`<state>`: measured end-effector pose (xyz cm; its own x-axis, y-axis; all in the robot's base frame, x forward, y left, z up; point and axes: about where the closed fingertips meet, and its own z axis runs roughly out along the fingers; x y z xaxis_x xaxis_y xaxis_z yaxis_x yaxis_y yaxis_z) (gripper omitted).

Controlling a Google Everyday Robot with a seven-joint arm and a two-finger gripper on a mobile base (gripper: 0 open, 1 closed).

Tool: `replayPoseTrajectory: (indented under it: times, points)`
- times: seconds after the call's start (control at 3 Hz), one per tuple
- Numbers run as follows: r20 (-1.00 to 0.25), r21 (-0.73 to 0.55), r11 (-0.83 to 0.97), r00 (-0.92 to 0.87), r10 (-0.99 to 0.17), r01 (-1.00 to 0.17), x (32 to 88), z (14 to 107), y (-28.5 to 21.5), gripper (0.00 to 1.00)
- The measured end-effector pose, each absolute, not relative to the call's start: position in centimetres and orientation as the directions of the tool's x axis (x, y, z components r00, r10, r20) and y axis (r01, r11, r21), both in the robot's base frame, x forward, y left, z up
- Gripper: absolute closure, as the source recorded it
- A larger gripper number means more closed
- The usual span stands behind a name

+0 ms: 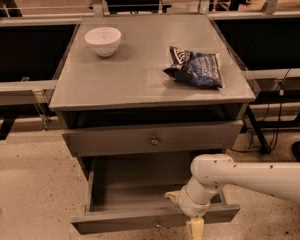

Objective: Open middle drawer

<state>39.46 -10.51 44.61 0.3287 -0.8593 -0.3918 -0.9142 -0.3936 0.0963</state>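
Flat grey middle drawer (pixel 115 140), round metal knob (pixel 154 141); gripper (pixel 186 216) at lower drawer (pixel 130 224) front, grip unclear.

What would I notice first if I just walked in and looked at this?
Probably the big white robot arm reaching in from the right, with its gripper down at the front edge of the open drawer, low on the grey cabinet. Next, on top of it, a white bowl at the back left and a dark blue snack bag on the right.

btm drawer (pixel 140 224) open, tool (pixel 185 215) at front
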Motion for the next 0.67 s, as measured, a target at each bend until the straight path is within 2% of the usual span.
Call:
replayPoseTrajectory:
  times: [0.33,0.67]
  points:
    - [-0.393,0.097,-0.394,0.329,-0.859,-0.914,39.4,44.6,-10.5,0.0]
    - [-0.405,0.044,-0.408,0.357,-0.842,-0.912,39.4,48.0,-11.0,0.0]
